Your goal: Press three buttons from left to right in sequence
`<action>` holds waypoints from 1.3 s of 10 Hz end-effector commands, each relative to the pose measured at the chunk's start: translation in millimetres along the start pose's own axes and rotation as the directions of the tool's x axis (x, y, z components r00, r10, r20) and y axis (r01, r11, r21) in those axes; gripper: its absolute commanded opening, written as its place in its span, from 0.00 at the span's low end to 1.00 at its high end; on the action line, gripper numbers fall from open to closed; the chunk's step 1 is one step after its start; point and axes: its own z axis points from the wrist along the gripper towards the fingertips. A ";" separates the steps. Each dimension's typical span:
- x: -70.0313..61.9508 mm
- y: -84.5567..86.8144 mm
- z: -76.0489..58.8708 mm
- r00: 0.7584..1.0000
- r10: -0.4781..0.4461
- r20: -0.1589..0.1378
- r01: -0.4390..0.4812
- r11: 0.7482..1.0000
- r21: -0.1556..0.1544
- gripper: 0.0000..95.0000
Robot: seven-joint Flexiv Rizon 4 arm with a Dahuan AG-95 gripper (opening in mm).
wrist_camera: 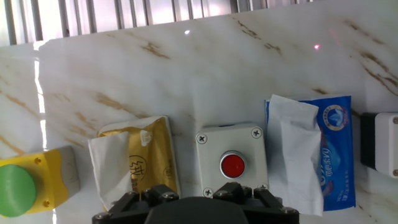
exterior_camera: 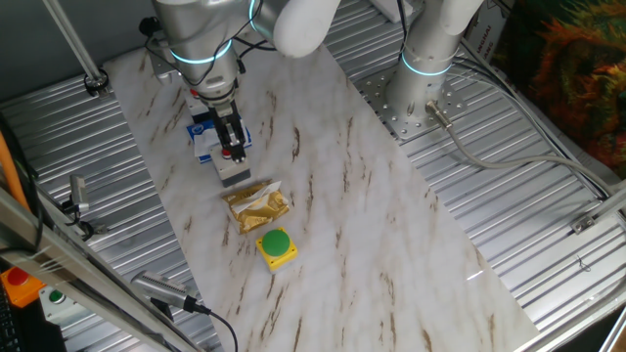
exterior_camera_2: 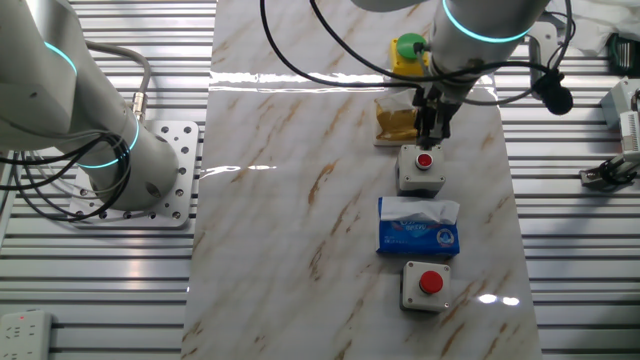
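Closest to the hand camera, the end effector [exterior_camera_2: 433, 128] hangs over the middle grey-white button box [wrist_camera: 231, 162], at the edge of that box toward the gold packet; its fingers are about half open. Under everything lies the marble-patterned desk [exterior_camera_2: 300, 200]. On it the things stand in one row. The blue tissue packet [exterior_camera_2: 418, 229] lies between the two grey-white boxes. The gold foil packet [exterior_camera_2: 395, 120] lies just beside the middle box, on its other side. The second grey-white button box [exterior_camera_2: 425, 284] stands at one end of the row, and the yellow box with the green dome cap [exterior_camera_2: 408, 53] stands at the opposite end.
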 end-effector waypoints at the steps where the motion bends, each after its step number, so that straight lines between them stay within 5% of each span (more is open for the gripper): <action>1: 0.2 0.3 -0.4 1.000 -0.003 0.000 0.003 1.000 0.000 0.00; 7: 3.3 12.3 1.6 1.000 -0.007 0.002 0.007 1.000 0.001 0.00; 13: 25.2 101.0 12.8 0.997 0.075 0.019 -0.075 0.997 0.008 0.00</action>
